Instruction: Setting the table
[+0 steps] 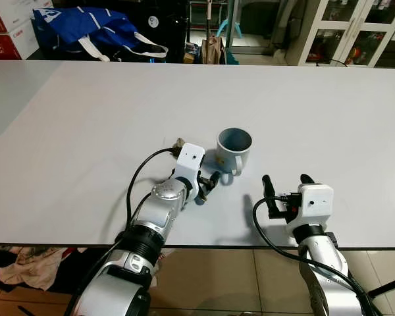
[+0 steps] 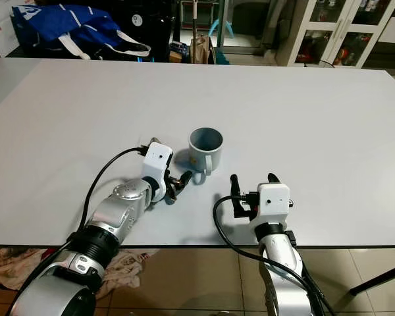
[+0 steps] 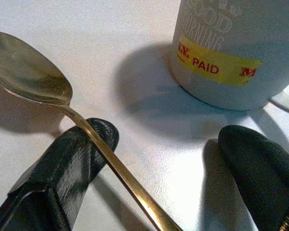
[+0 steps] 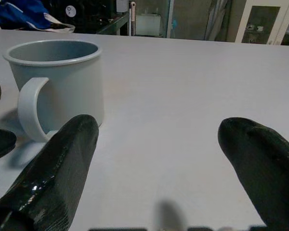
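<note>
Cutlery placement looks like the step in hand: the left gripper (image 1: pixel 207 186) sits low on the white table (image 1: pixel 85 131) just beside the mug (image 1: pixel 234 149), its fingers spread, with a spoon (image 3: pixel 33 77) lying across one finger (image 3: pixel 67 159), raised off the table (not pinched between the two). The spoon seems not yet laid down beside the mug. Next the left arm probably needs to lay it down and back off without dragging the handle. The right gripper (image 1: pixel 286 183) rests open nearby, holding nothing.
</note>
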Motion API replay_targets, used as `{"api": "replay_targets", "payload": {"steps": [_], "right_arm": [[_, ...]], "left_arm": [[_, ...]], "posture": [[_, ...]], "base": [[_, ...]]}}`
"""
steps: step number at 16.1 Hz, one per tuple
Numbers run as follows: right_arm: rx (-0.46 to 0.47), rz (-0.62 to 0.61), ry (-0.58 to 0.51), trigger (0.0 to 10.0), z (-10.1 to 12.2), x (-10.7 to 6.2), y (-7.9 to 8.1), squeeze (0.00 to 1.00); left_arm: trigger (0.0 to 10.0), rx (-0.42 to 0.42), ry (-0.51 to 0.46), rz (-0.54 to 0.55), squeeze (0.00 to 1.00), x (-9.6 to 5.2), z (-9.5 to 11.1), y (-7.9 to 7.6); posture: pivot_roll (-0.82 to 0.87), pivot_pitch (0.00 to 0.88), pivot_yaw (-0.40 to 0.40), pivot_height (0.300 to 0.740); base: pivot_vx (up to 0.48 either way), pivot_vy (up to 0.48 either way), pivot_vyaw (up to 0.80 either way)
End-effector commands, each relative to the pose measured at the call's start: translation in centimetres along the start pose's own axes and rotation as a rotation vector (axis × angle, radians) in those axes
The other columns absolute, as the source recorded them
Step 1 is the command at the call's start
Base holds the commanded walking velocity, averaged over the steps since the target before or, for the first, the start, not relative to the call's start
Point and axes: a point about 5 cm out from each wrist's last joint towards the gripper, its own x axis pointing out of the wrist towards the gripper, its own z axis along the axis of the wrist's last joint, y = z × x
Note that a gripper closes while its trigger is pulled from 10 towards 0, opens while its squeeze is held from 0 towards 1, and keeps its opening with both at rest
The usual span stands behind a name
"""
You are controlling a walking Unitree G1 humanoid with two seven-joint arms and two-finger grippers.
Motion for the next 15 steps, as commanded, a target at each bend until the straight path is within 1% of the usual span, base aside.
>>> {"api": "replay_targets", "payload": {"steps": [1, 3, 6, 7, 8, 10, 11, 13, 15], "right_arm": [[-0.014, 0.0, -0.003, 10.0, 0.2, -0.1, -0.1, 0.0], [-0.013, 0.002, -0.003, 10.0, 0.2, -0.1, -0.1, 0.0], [-0.007, 0.002, -0.008, 10.0, 0.3, 0.0, -0.1, 0.0], [-0.006, 0.004, -0.009, 10.0, 0.3, 0.1, -0.1, 0.0], [-0.006, 0.004, -0.01, 10.0, 0.3, 0.1, -0.1, 0.0], [-0.007, 0.006, -0.011, 10.0, 0.3, 0.2, -0.1, 0.0], [-0.008, 0.008, -0.011, 10.0, 0.3, 0.3, -0.1, 0.0], [-0.009, 0.009, -0.01, 10.0, 0.3, 0.3, -0.1, 0.0], [-0.01, 0.009, -0.008, 10.0, 0.3, 0.3, -0.1, 0.0]], "left_arm": [[10.0, 0.004, 0.106, 0.049, 1.0, -0.3, -2.0, 1.1], [10.0, 0.013, 0.12, 0.051, 1.0, -0.4, -2.1, 1.3], [10.0, 0.034, 0.107, 0.06, 1.0, -0.5, -1.8, 1.6], [10.0, 0.055, 0.083, 0.066, 0.0, -0.6, -1.5, 1.7], [10.0, 0.08, 0.046, 0.077, 0.0, -0.7, -1.2, 1.8], [10.0, 0.081, -0.032, 0.097, 0.0, -1.1, -0.9, 2.0], [10.0, 0.076, -0.044, 0.113, 0.0, -1.2, -1.2, 2.2], [10.0, 0.096, -0.043, 0.126, 0.0, -1.4, -1.9, 2.6], [10.0, 0.126, -0.073, 0.13, 0.0, -1.6, -1.9, 2.8]], "posture": [[-0.04, 0.0, 0.023, 0.74], [-0.04, 0.0, 0.021, 0.74], [-0.04, 0.0, 0.019, 0.74], [-0.04, 0.0, 0.018, 0.74], [-0.04, 0.0, 0.018, 0.74], [-0.04, 0.0, 0.016, 0.74], [-0.04, 0.0, 0.015, 0.74], [-0.04, 0.0, 0.015, 0.74], [-0.04, 0.0, 0.014, 0.74]], "base": [[0.0, 0.0, 0.0], [0.0, 0.0, 0.0], [0.0, 0.0, 0.0], [0.0, 0.0, 0.0], [0.0, 0.0, 0.0], [0.0, 0.0, 0.0], [0.0, 0.0, 0.0], [0.0, 0.0, 0.0], [0.0, 0.0, 0.0]]}}
